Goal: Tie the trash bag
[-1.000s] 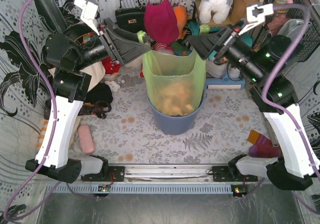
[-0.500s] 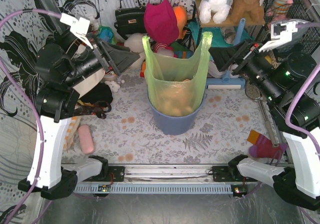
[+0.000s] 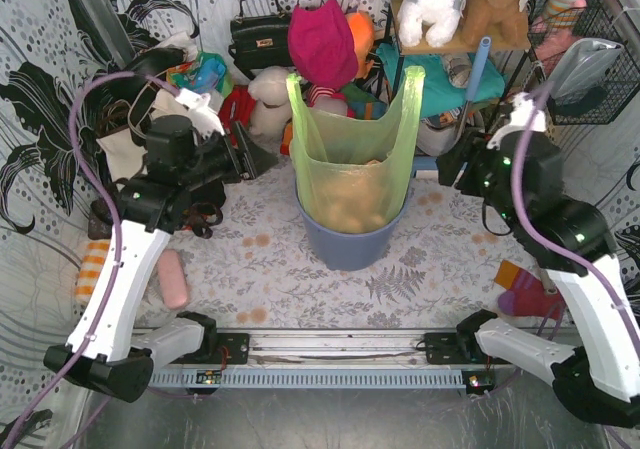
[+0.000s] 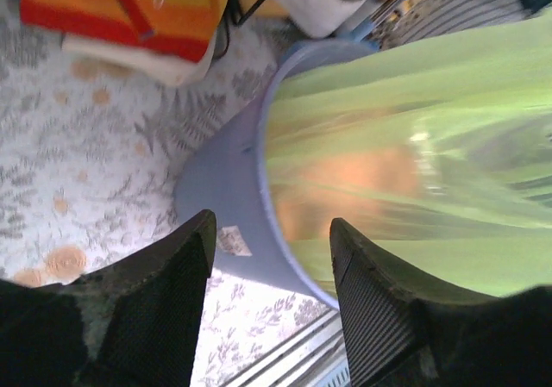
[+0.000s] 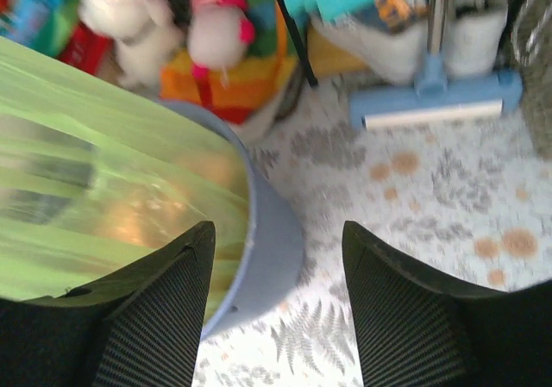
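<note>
Fern-print table [image 3: 300, 284] | trash bag [image 3: 350, 154] standing in bin [image 3: 345, 249] | left jaws spread, empty | right jaws spread, empty

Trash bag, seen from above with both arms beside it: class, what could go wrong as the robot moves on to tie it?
1. The trash bag is thin and its two handles stand loose; both arms' jaws are open and off it, so a grab may miss or slip.
2. It sits in the bin; pulling the handles could lift it out or tip the bin.
3. Soft toys crowd close behind; a reaching arm might knock them.
</note>
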Controlling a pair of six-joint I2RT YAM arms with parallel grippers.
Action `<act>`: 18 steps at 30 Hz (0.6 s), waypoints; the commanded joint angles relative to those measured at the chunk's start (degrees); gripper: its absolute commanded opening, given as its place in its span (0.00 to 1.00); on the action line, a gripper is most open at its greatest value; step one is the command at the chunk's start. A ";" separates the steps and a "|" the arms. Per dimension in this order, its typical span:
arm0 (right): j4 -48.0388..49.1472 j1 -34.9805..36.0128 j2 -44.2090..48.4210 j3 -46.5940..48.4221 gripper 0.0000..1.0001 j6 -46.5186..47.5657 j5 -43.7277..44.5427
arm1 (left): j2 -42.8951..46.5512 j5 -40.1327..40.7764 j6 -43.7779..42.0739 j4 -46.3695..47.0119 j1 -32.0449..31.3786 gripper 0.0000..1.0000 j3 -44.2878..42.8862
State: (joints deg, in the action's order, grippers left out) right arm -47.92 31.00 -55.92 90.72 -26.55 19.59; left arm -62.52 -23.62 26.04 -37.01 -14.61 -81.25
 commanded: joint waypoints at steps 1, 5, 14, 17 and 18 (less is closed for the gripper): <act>-4.50 0.12 -1.44 -4.80 0.58 -2.21 -1.38 | 0.92 -0.93 0.59 0.76 -0.41 0.62 5.19; -2.71 0.09 -2.79 -9.49 0.51 -3.60 -6.75 | 0.98 -1.91 2.03 3.00 -2.50 0.57 10.17; 3.11 -0.18 -6.09 -13.98 0.43 -4.74 -13.32 | -0.62 -2.84 3.53 6.43 -6.21 0.53 12.06; 4.29 -0.45 -6.71 -13.90 0.42 -4.72 -13.99 | -0.89 -2.90 3.99 7.46 -6.82 0.51 12.24; 4.59 -0.51 -6.88 -14.01 0.41 -4.73 -14.16 | -1.04 -2.89 4.13 7.70 -7.09 0.50 12.21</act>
State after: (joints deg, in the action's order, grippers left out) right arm -47.03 30.92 -62.54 77.12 -30.61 7.55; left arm -63.20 -25.67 29.21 -33.82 -20.86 -69.56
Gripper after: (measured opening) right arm 0.424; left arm 0.513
